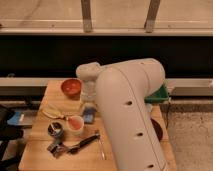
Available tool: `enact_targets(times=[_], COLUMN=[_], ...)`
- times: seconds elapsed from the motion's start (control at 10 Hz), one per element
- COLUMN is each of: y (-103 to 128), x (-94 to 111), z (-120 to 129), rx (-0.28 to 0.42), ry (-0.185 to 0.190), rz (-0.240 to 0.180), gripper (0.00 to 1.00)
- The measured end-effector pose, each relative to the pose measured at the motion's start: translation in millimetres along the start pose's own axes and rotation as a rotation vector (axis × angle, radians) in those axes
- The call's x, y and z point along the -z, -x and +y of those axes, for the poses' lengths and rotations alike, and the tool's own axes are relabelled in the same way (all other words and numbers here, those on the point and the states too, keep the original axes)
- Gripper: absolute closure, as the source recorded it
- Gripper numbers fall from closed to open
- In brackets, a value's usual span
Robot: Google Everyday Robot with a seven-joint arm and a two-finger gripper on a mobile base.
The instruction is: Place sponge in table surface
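The small blue sponge (90, 118) is at the middle of the light wooden table surface (45, 155), just right of the pink cup (76, 125). My gripper (89, 106) hangs from the white arm directly over the sponge, at or just above its top edge. I cannot tell whether the sponge rests on the wood or is held. The big white arm (130, 115) hides the table's middle right part.
An orange bowl (71, 86) stands at the back left. A banana (52, 114), a metal can (55, 130) and dark utensils (75, 146) lie front left. A green bin (161, 94) and a dark red plate (158, 131) are right of the arm. A light-blue thing (15, 118) lies off the left edge.
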State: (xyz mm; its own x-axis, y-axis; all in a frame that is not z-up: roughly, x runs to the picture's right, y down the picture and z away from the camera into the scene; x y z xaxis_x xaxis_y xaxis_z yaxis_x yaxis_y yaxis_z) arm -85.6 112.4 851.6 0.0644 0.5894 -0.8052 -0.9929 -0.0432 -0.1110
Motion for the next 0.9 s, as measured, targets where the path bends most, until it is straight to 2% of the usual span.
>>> enact_targets(times=[0.2,0.3,0.6,0.8,0.9], y=[7,13,35,36,36], x=[40,54,91,106,106], z=[0,-3,-40,-66,-63], rx=[0.003,-0.001,-0.085,-0.143,-0.139], ry=[0.011,0.020,0.047,0.057,0.059], rz=[-0.093,-0.133,-0.238,-0.292,-0.292], gripper=[0.29,0.29,0.29,0.29,0.29])
